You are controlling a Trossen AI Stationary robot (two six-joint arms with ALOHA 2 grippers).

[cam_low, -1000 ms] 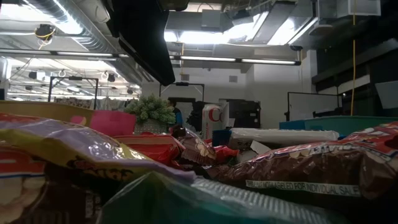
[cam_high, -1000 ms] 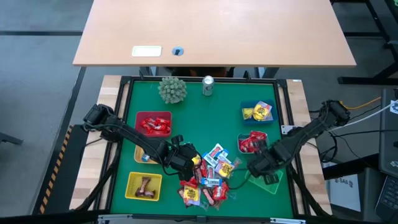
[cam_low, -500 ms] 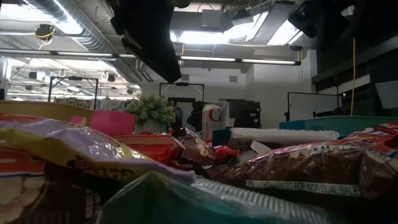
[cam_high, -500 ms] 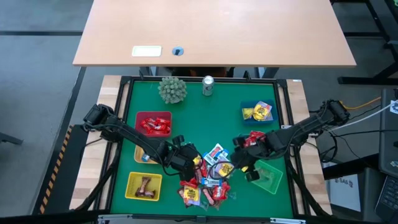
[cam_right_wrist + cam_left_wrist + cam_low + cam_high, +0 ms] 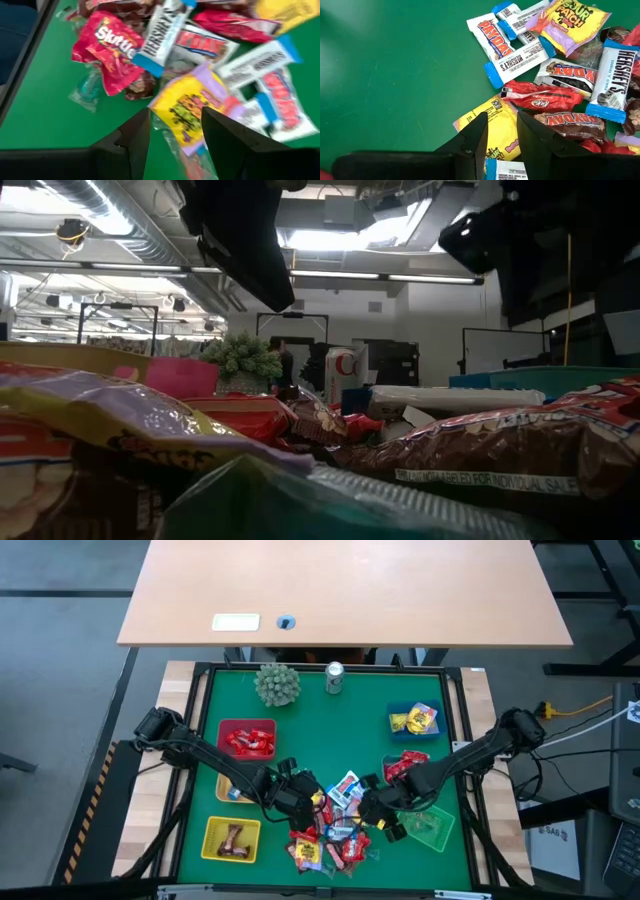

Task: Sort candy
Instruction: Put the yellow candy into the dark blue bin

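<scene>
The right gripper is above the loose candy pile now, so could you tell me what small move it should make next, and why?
Probably lower the right gripper straight down. Its fingers stand open and empty, and the yellow-and-purple Sour Patch wrapped sweet lies on top of other sweets right between them, so a short descent should bracket it for closing.

Even overhead light w/ soft shadows on the green surface [image 5: 310, 705], ceiling strips [image 5: 380, 277] glare in low view, candy [image 5: 120, 420] up close out of focus, right wrist view motion-blurred.
</scene>
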